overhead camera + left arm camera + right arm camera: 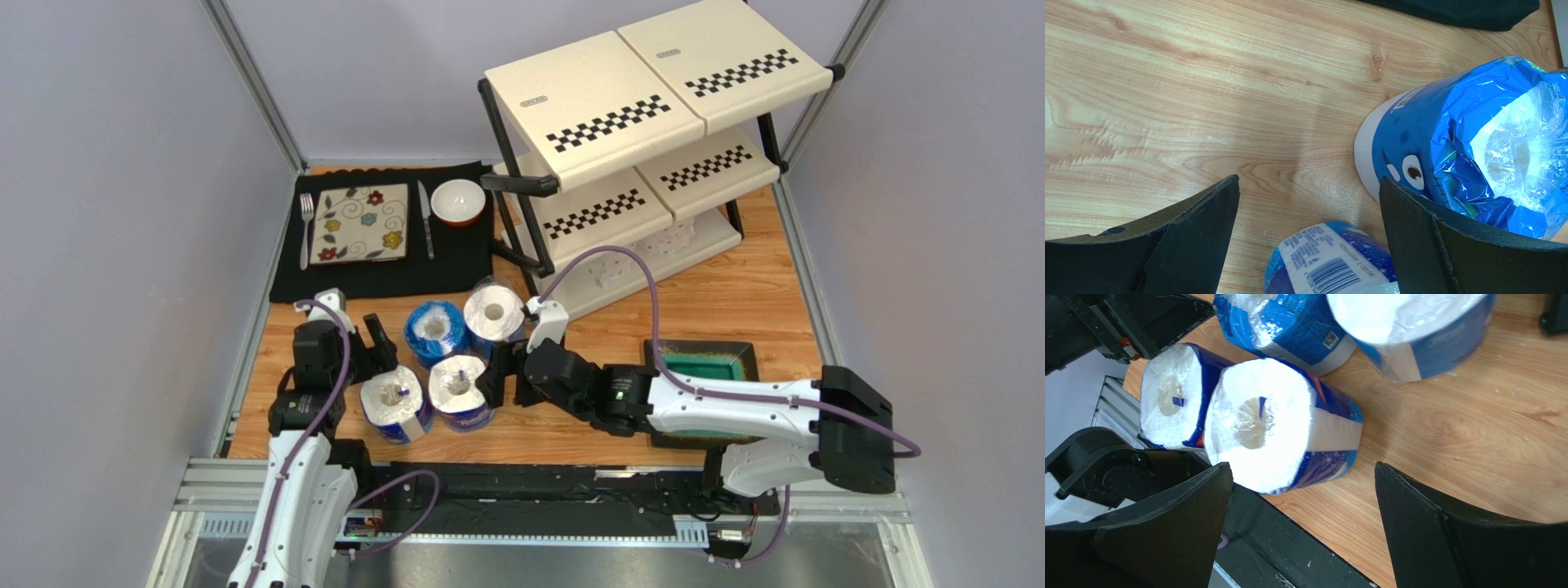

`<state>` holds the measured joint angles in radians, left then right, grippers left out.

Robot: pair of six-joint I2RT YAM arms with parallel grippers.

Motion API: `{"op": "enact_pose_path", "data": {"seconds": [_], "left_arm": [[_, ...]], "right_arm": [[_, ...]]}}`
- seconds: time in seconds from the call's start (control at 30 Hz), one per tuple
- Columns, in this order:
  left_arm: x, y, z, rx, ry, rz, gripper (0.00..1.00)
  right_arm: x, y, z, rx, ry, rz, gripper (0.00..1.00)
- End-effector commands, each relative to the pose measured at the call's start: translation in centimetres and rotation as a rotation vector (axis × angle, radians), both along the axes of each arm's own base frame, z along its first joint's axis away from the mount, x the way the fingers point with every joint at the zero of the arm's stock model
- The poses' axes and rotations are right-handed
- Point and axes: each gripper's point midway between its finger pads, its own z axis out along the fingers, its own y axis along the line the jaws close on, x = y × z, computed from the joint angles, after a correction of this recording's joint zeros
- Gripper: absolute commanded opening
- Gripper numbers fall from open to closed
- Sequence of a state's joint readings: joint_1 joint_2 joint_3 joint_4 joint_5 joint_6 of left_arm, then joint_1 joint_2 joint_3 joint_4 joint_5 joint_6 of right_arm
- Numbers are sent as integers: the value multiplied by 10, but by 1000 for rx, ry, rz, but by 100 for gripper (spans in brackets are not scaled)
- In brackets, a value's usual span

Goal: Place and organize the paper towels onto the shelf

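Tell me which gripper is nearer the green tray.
Right. The right gripper sits left of the green tray; the left gripper is farther left, beyond the rolls.

Nothing legible anywhere. Barcode and fine print, too small to read, on the white label (1321,264) of a wrapped roll (1365,246). Small printed patch (1329,338), also unreadable, on a second roll (1290,321).

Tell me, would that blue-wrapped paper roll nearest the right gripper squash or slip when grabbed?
Probably squashes slightly: the blue-wrapped roll is soft paper around a hollow core. Its glossy film wrapper may be slippery. Standing on its flat end it looks stable, but would likely roll if tipped.
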<state>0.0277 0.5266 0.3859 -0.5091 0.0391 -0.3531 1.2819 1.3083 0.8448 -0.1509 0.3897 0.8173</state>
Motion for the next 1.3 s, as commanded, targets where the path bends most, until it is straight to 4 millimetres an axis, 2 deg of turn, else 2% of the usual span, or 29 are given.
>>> {"op": "enact_pose_path", "data": {"seconds": [0.0,0.17,0.2,0.33,0.97,1.07,1.27], "left_arm": [[2,-1,3,8,-18,-18,93],[2,-1,4,7,-20,-19,93],[1,-1,3,7,-15,-19,93],[2,-1,3,7,-18,-19,93],[2,-3,4,1,-22,-24,92],[2,-3,4,1,-23,-27,93],[2,-3,4,2,-22,-26,93]], "right_arm": [[3,32,21,65,-28,28,90],[9,46,16,46,-34,20,90],[10,50,20,53,-36,21,90],[11,56,4,7,-11,20,89],[16,56,-46,-145,45,-22,86],[16,54,-50,-160,48,-30,85],[19,44,-44,-149,36,-58,85]]}}
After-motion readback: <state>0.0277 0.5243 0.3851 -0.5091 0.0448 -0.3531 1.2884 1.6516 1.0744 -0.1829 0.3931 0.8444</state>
